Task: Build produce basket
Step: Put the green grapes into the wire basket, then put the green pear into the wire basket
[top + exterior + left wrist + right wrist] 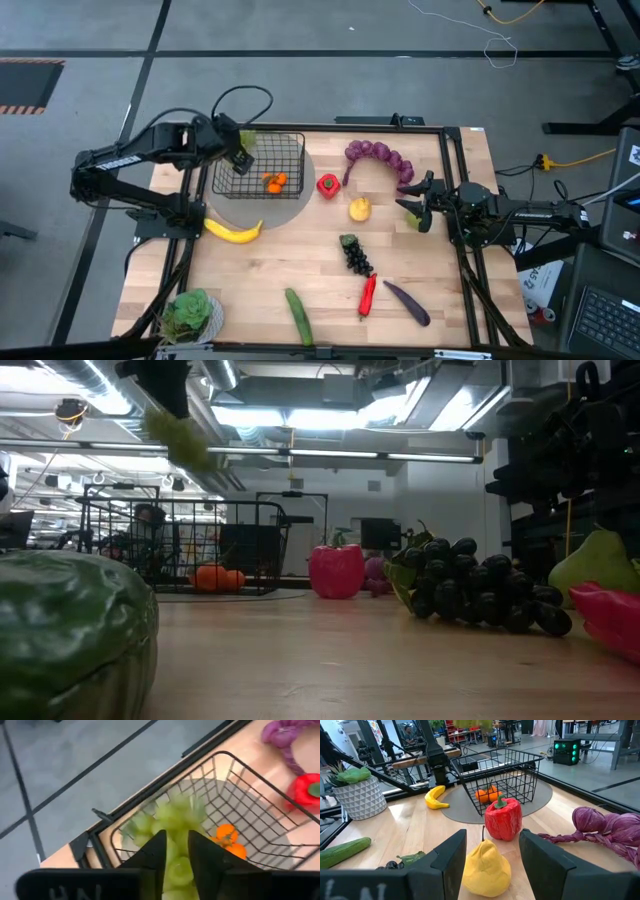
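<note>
One piece of produce is already in: the small orange toy fruit (pixel 275 182) sits on the floor of the square black wire-mesh basket (pixel 290 140), which rests on a grey round mat (pixel 290 205) at the table's far left. Above the basket, the left gripper (pixel 176 851) is letting go of a bunch of pale green toy grapes (pixel 172 820) over the open top. So this looks like the drop step; next, I'd say, the grapes land in the basket. Out on the wooden table (pixel 300 260) wait the red toy pepper (pixel 328 185) and yellow banana (pixel 234 231). The right gripper (pixel 490 851) hovers spread wide short of a yellow pear-shaped fruit (pixel 485 865), holding nothing.
</note>
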